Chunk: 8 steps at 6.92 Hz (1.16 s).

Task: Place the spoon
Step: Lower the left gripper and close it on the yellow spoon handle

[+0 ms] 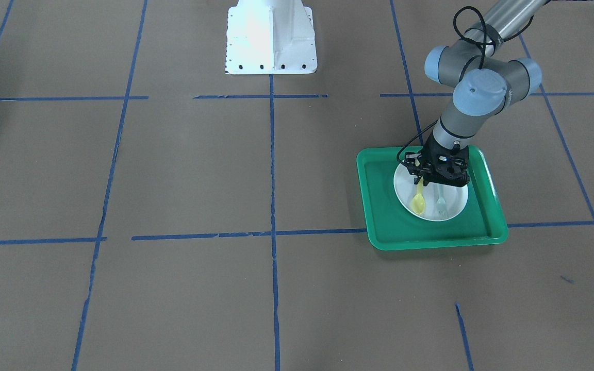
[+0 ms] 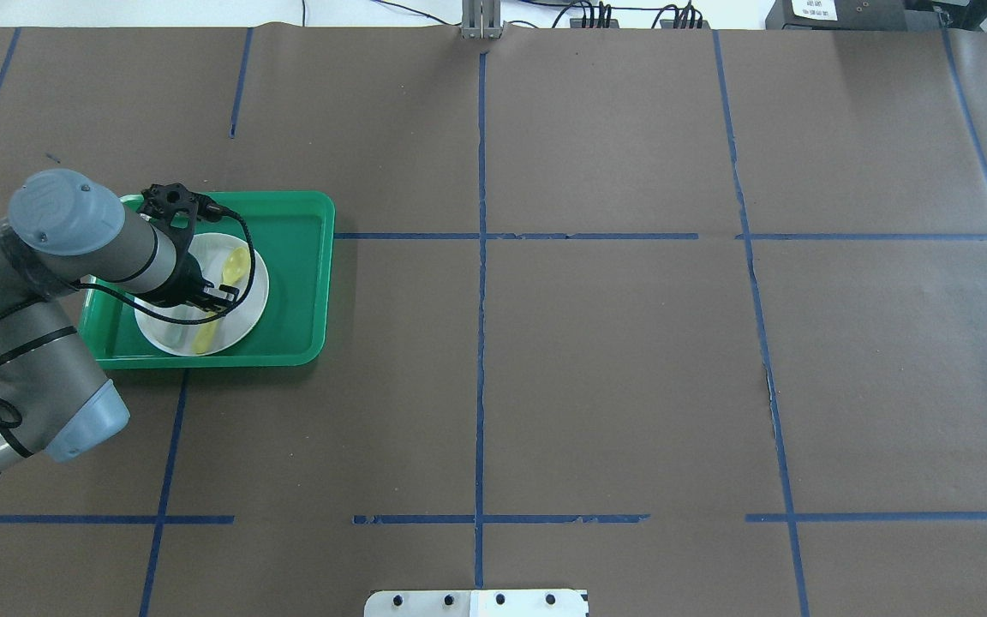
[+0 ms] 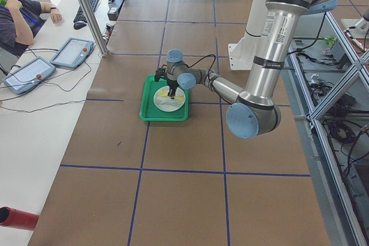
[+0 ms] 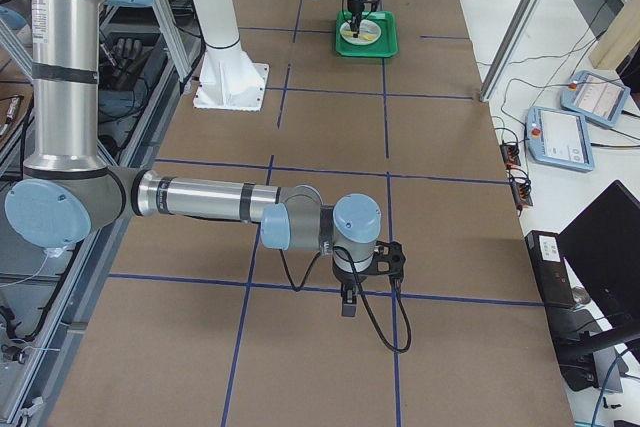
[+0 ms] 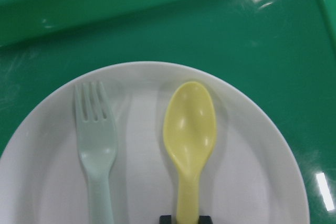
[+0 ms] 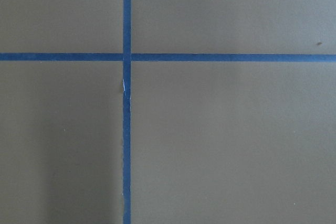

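Observation:
The yellow spoon [image 1: 419,202] lies on a white plate [image 1: 405,191] inside a green tray [image 1: 431,234], with its bowl pointing away from the robot. My left gripper [image 1: 421,180] stands over the plate, its fingertips on both sides of the spoon's handle, not yet closed on it. In the left wrist view the spoon [image 5: 190,129] lies flat on the plate [image 5: 147,177], to the right of a pale grey-green fork [image 5: 96,140]. In the overhead view the left gripper [image 2: 218,300] covers the middle of the spoon [image 2: 235,267]. My right gripper [image 4: 347,305] hangs over bare table far from the tray; I cannot tell if it is open or shut.
The fork [image 1: 440,203] lies parallel to the spoon on the same plate. The tray [image 2: 296,283] sits on brown paper with blue tape lines. The white robot base [image 1: 271,38] stands at the table's middle edge. An operator [image 3: 20,15] sits beyond the table's end.

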Available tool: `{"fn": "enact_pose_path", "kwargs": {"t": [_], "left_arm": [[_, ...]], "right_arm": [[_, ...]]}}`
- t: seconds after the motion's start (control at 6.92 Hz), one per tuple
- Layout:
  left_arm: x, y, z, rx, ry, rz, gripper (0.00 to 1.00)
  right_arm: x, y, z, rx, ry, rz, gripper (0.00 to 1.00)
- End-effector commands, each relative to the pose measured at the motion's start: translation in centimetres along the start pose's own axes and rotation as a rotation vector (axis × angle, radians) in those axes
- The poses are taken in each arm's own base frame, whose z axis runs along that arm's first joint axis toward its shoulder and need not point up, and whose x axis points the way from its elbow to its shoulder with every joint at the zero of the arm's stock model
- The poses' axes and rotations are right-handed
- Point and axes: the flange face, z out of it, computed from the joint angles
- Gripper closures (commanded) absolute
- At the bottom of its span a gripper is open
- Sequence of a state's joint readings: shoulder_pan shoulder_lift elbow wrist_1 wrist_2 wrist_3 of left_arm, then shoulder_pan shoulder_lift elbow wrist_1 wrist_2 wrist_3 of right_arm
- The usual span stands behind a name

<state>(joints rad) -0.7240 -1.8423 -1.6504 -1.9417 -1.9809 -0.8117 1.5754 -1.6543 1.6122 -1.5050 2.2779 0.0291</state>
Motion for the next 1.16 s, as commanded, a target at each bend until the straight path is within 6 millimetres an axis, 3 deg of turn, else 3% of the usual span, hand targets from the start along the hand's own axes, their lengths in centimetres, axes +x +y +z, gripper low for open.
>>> {"fn": "enact_pose_path", "kwargs": {"t": [0.0,0.29,0.58,0.72,1.01], "left_arm": [[0.2,0.7,-0.2,-0.05,0.043,-0.003,0.95],[-0.1,0.5,-1.5,-0.035,0.053,-0.038,0.99],[-2.9,-2.7,-4.6,0.032,0.048,-0.2,1.0],[-2.0,-4.0,-5.7,0.058,0.062,-0.286,1.0],[2.7,-7.1,-7.4,0.062,0.076,-0.392,1.0]], "right_arm": [[0.0,0.0,0.0,0.001,0.0,0.0,0.0],[0.0,0.0,0.0,0.001,0.0,0.0,0.0],[0.0,0.0,0.0,-0.001,0.0,0.001,0.0],[0.0,0.0,0.0,-0.001,0.0,0.001,0.0],[0.0,0.0,0.0,0.001,0.0,0.0,0.0]]}}
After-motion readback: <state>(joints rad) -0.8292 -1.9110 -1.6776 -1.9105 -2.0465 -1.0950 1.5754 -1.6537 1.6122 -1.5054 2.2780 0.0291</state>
